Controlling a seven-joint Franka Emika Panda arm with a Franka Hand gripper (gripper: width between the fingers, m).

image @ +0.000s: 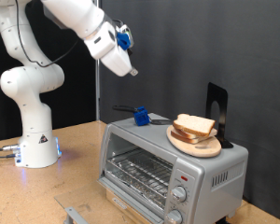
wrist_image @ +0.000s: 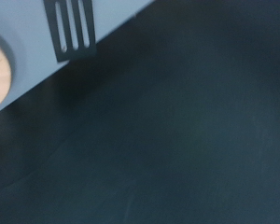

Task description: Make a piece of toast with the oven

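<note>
Right now the gripper (image: 133, 71) hangs in the air above and to the exterior view's left of the oven (image: 173, 163), holding nothing; can't tell how far apart its fingers are. Stacked slices of toast (image: 195, 126) sit on a round wooden plate (image: 194, 145) on the oven's top, w/ a black tool with a blue block on its handle near it. Oven door is open, wire rack visible inside; wrist view shows only the oven's vented grey top edge (wrist_image: 73, 28) & dark backdrop.

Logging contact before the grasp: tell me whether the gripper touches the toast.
Apart. The exterior view shows the gripper in the air, with dark background between it and the toast.
</note>
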